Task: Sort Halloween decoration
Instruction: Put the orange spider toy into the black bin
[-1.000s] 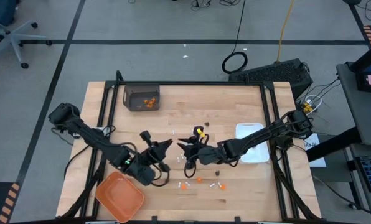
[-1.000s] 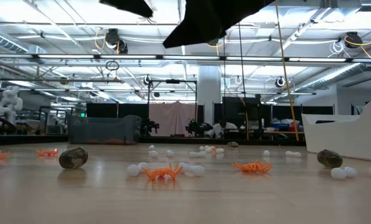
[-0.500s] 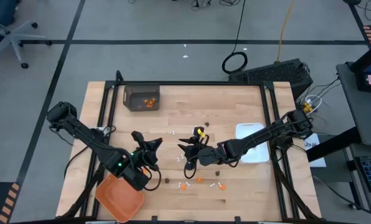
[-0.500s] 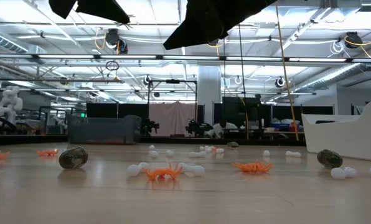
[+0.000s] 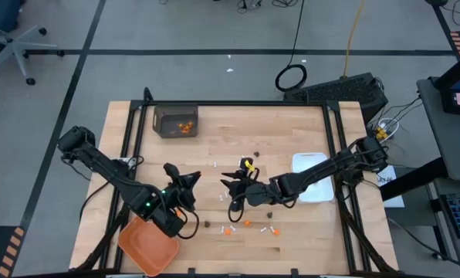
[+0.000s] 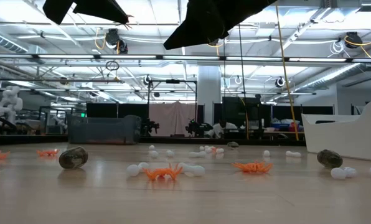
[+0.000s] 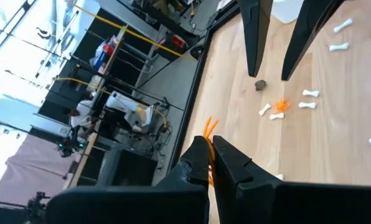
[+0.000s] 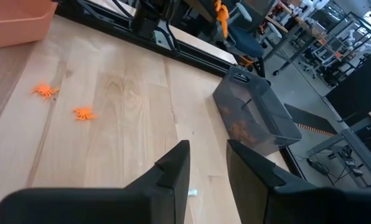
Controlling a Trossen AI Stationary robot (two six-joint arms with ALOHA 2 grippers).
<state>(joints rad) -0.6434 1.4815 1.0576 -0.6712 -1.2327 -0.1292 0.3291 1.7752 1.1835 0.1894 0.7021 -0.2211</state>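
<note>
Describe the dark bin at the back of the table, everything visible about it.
The dark bin is a small rectangular container with smoky, see-through walls that look like plastic. It stands upright and open-topped on the wooden table, near the far left corner. A cluster of orange bits lies inside, toward one end. In the right wrist view the bin shows slightly sloping walls and a thin rim. Neither gripper touches it; nothing else rests against it.

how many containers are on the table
3 in the high view: a dark bin at the top left, a white dish at the right edge, an orange tray at the bottom left.
</note>
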